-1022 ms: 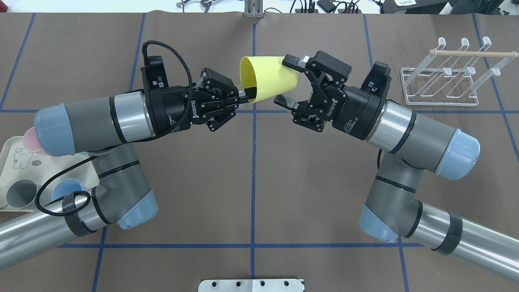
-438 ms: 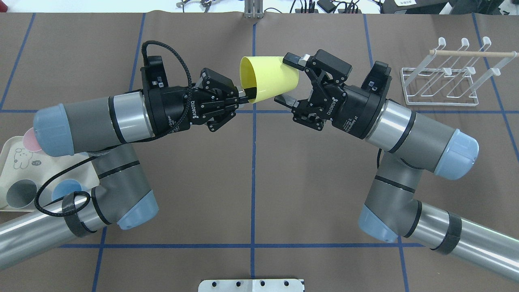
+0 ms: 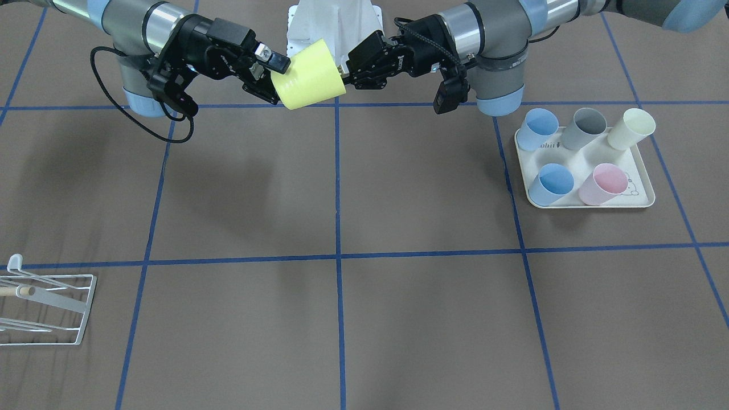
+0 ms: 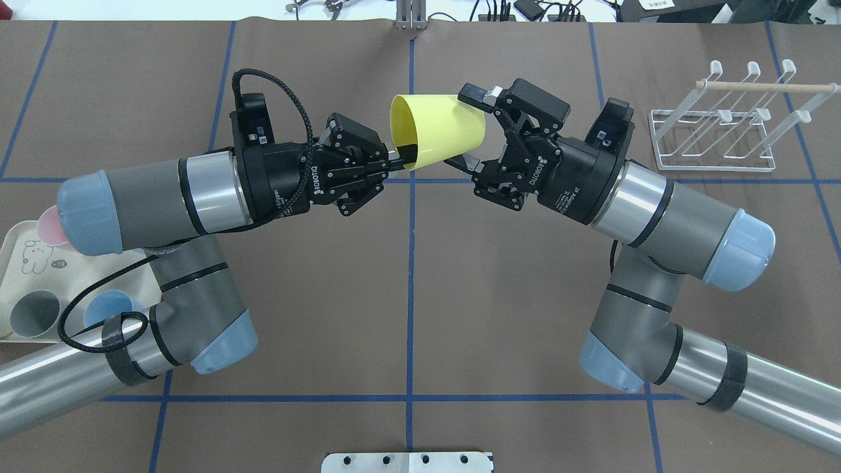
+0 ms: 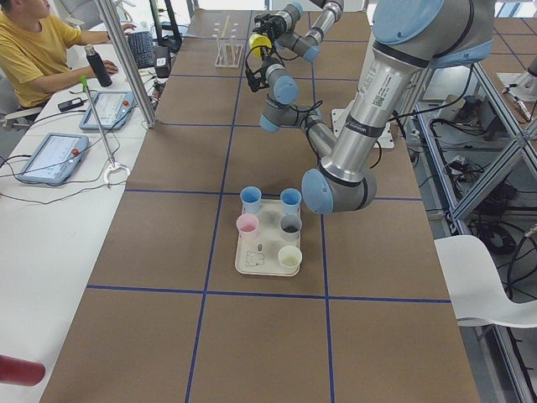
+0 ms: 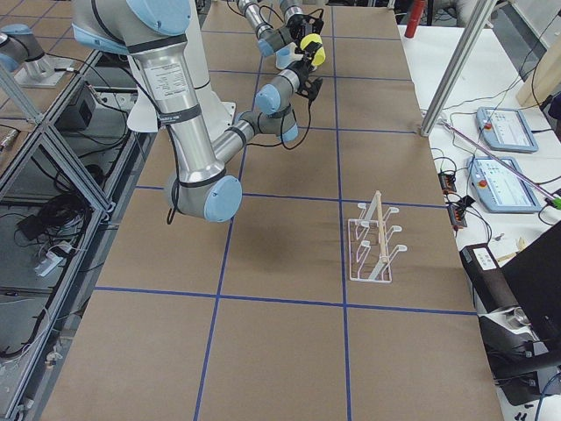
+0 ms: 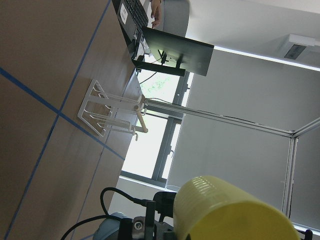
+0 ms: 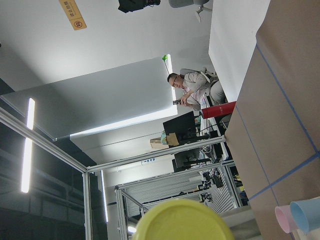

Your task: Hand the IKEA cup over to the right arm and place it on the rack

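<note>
The yellow cup (image 4: 437, 131) hangs on its side in the air over the far middle of the tabletop (image 4: 407, 295), its mouth toward the left and its closed base toward the right; it sits between the 2 pincers. The left pincer (image 4: 399, 156) is nearly closed and pinches the rim at the cup's near side, 1 finger inside the mouth and 1 outside the wall. The right pincer (image 4: 468, 128) is wide open; its 2 fingers straddle the cup's base end but do not grip it, so only the left pincer has hold of the cup. The left arm (image 4: 151, 203) reaches in from the near left and the right arm (image 4: 683, 210) from the near right. The rack (image 4: 716, 169) stands on the tabletop at the far right, well apart from the cup; its wooden rod (image 4: 755, 85) lies across the tops of the prongs. A cream tray (image 3: 592, 205) sits at the near left; it carries 2 blue cups (image 3: 555, 181), 1 grey cup (image 3: 589, 122), 1 pale cream cup (image 3: 638, 124) and 1 pink cup (image 3: 606, 182), all mouth up.
</note>
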You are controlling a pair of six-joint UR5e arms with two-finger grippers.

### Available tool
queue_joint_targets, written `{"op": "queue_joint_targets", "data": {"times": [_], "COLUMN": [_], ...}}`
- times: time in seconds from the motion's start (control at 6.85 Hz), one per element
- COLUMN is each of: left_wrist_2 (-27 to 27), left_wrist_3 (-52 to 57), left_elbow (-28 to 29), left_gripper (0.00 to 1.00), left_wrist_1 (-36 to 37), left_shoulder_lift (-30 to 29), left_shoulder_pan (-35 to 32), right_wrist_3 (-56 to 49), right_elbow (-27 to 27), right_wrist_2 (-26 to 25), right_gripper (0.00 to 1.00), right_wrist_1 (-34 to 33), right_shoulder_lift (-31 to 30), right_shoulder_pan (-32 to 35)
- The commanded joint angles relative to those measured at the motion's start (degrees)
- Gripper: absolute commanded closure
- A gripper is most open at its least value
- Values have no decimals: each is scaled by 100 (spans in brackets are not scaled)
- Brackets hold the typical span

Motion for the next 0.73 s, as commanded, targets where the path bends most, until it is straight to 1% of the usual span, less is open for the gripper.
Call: {"op": "queue_joint_targets", "data": {"times": [0.0, 0.15, 0.29, 0.44, 0.58], "left_wrist_2": [3, 3, 3, 3, 20], "left_wrist_3": [0, 0, 0, 0, 0], "left_elbow": [-5, -23, -32, -32, -40], "left_gripper": [100, 96, 57, 32, 9], "left_wrist_1": [0, 0, 9, 18, 27], "left_shoulder_lift": [-9, 0, 0, 0, 9], "left_shoulder_pan": [16, 16, 16, 16, 16], "right_wrist_3": [0, 0, 0, 0, 0], "right_elbow": [0, 0, 0, 0, 17], "right_wrist_2": [-27, -131, -159, -176, -176], "right_gripper": [14, 50, 92, 100, 100], "right_wrist_1": [-7, -7, 10, 10, 10], "right_shoulder_lift": [2, 2, 2, 2, 2], "right_shoulder_pan": [0, -52, -70, -105, -123]}}
